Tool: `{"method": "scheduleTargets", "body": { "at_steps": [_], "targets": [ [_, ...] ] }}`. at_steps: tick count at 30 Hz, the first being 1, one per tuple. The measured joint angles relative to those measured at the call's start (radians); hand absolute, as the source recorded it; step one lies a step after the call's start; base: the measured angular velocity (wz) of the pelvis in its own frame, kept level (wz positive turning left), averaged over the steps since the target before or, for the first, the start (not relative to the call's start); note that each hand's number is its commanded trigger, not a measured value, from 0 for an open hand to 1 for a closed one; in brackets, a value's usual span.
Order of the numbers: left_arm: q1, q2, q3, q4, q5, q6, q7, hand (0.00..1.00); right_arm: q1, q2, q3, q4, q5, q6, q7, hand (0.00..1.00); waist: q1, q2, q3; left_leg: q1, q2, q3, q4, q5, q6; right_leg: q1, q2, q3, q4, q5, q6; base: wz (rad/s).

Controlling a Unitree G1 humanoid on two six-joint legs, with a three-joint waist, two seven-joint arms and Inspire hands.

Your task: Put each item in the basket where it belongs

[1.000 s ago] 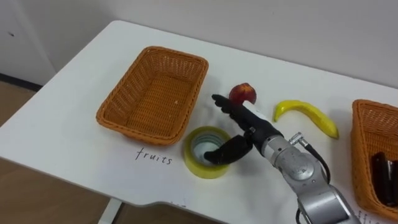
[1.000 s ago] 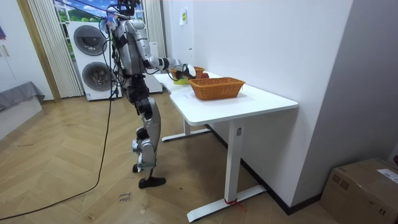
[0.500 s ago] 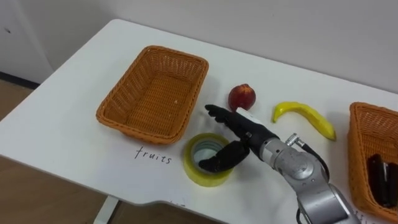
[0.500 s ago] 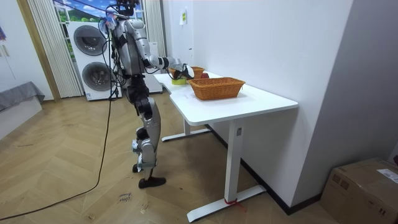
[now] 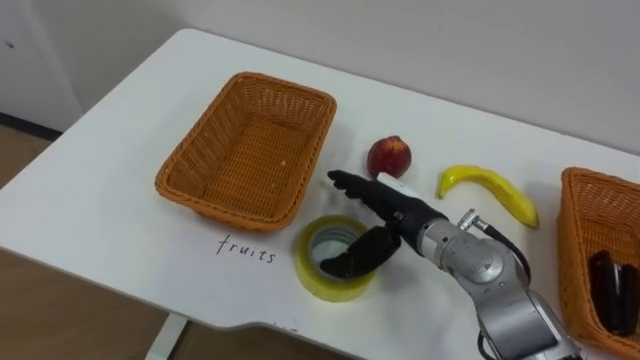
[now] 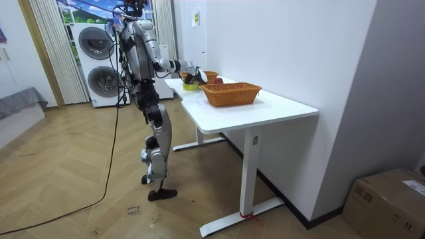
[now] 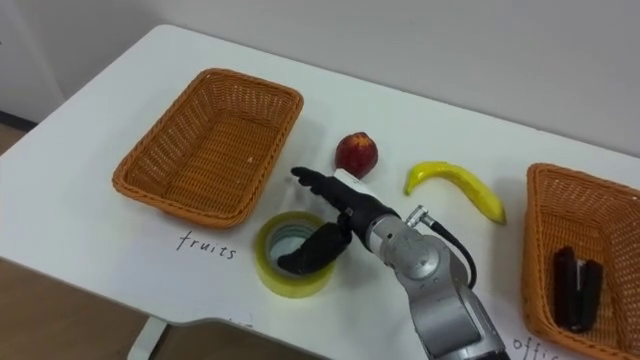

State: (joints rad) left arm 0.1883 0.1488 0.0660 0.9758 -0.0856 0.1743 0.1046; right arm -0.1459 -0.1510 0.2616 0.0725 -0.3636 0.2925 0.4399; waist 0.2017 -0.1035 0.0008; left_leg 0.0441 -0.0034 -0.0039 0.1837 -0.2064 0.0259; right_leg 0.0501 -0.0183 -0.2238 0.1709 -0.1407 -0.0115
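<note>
Low at frame centre, the right robot hand [image 5: 388, 213] hangs open over the tape roll [image 5: 310, 270], thumb in its hole. Apple [image 5: 389, 156] and banana [image 5: 490, 187] lie on the desk [image 5: 100, 230], fruit basket [image 5: 285, 90] empty: sorting looks barely begun.

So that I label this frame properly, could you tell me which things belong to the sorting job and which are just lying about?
Job: fruit basket, empty; second basket with a dark item in it; yellow tape roll at the right hand; red fruit; banana.
Lying about: washing machines; cardboard box; curtain.
</note>
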Motion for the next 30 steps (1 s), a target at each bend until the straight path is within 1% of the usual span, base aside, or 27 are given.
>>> {"method": "scheduleTargets", "body": {
  "at_steps": [1, 2, 3, 4, 12, 16, 19, 30],
  "targets": [
    [0.000, 0.000, 0.000, 0.000, 0.000, 0.000, 0.000, 0.00, -0.001, 0.000, 0.000, 0.000, -0.001, 0.003, 0.001, 0.00, 0.001, 0.000, 0.0000, 0.000, 0.000, 0.000, 0.000, 0.000, 0.000, 0.000, 0.000, 0.000, 0.000, 0.000, 0.000, 0.00],
    [0.000, 0.000, 0.000, 0.000, 0.000, 0.000, 0.000, 0.00, -0.001, 0.000, 0.000, 0.000, -0.002, 0.004, 0.001, 0.55, 0.001, 0.000, 0.0000, 0.000, 0.000, 0.000, 0.000, 0.000, 0.000, 0.000, 0.000, 0.000, 0.000, 0.000, 0.000, 0.00],
    [0.000, 0.000, 0.000, 0.000, 0.000, 0.000, 0.001, 0.00, -0.002, 0.000, 0.000, 0.000, -0.003, 0.004, 0.004, 0.82, 0.001, 0.000, 0.0000, 0.000, 0.000, 0.000, 0.000, 0.000, 0.000, 0.000, 0.000, 0.000, 0.000, 0.000, 0.000, 0.00],
    [0.000, 0.000, 0.000, 0.000, 0.000, 0.000, 0.001, 0.00, -0.002, 0.000, 0.000, 0.000, -0.004, 0.005, 0.009, 1.00, 0.001, 0.000, 0.0000, 0.000, 0.000, 0.000, 0.000, 0.000, 0.000, 0.000, 0.000, 0.000, 0.000, 0.000, 0.000, 0.00],
    [0.000, 0.000, -0.001, 0.000, 0.000, 0.000, 0.005, 0.00, -0.031, -0.008, -0.003, 0.000, -0.080, 0.007, -0.002, 1.00, 0.001, 0.000, 0.0002, 0.000, 0.000, 0.000, -0.001, 0.000, 0.000, 0.000, 0.001, 0.000, -0.001, 0.000, 0.000, 0.00],
    [-0.001, -0.001, -0.001, 0.000, 0.000, 0.000, 0.019, 0.00, -0.032, -0.007, -0.004, 0.000, -0.103, 0.008, -0.001, 1.00, 0.002, 0.001, 0.0003, 0.001, 0.000, 0.000, -0.004, 0.000, 0.000, 0.000, 0.001, 0.000, -0.002, 0.000, 0.000, 0.00],
    [0.000, -0.002, -0.002, 0.000, 0.000, 0.000, 0.021, 0.00, -0.029, -0.006, -0.003, 0.002, -0.110, 0.016, -0.001, 1.00, 0.003, 0.001, 0.0005, 0.001, 0.000, 0.000, -0.006, 0.000, 0.000, -0.001, 0.001, 0.000, -0.002, 0.000, 0.000, 0.00],
    [-0.001, -0.002, -0.002, 0.000, 0.000, 0.000, 0.023, 0.00, -0.029, -0.005, -0.003, 0.002, -0.111, 0.019, 0.002, 1.00, 0.003, 0.001, 0.0008, 0.002, 0.000, 0.000, -0.008, 0.000, 0.000, -0.001, 0.001, 0.000, -0.003, 0.000, 0.000, 0.00]
  ]
}}
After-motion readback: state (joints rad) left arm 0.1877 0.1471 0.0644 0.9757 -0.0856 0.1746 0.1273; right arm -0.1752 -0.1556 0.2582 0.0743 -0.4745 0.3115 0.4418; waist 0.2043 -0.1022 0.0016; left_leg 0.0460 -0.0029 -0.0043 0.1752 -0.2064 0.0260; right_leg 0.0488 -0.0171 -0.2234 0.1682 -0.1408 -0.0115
